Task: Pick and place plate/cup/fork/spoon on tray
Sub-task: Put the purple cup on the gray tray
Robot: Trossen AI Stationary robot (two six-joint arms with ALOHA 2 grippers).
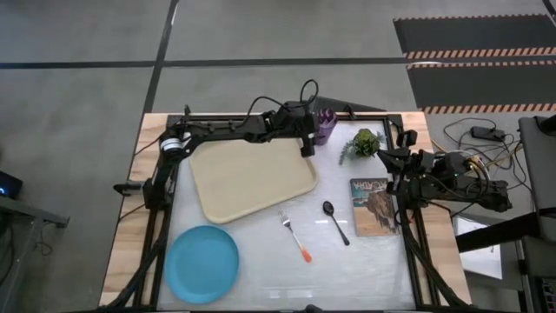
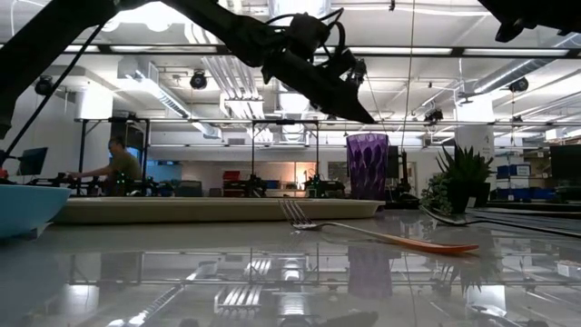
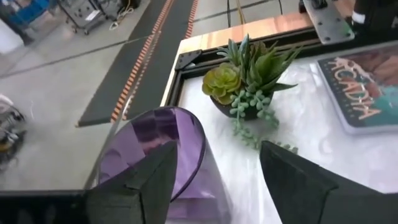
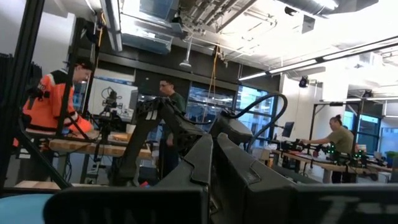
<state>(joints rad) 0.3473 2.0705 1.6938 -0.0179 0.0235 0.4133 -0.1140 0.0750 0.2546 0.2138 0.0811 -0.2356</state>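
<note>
Bright ceiling strips (image 2: 300, 53) light the room evenly, and the glossy counter (image 2: 290, 272) mirrors them. Against them the arm (image 2: 290, 54) overhead shows as a dark silhouette. Shadows stay soft.

Your white table (image 1: 261, 269) carries the tray (image 1: 252, 178) near centre, plate (image 1: 201, 263) at 7 o'clock, fork (image 1: 296, 237) and spoon (image 1: 335, 221) just past centre toward 5, book (image 1: 375, 207) at 3, cup (image 1: 325, 127) and plant (image 1: 366, 143) around 1.

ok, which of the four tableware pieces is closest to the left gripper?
The cup, the purple ribbed tumbler by the table's far edge: the left gripper is open right at it. The plate, fork and spoon lie well away.
</note>
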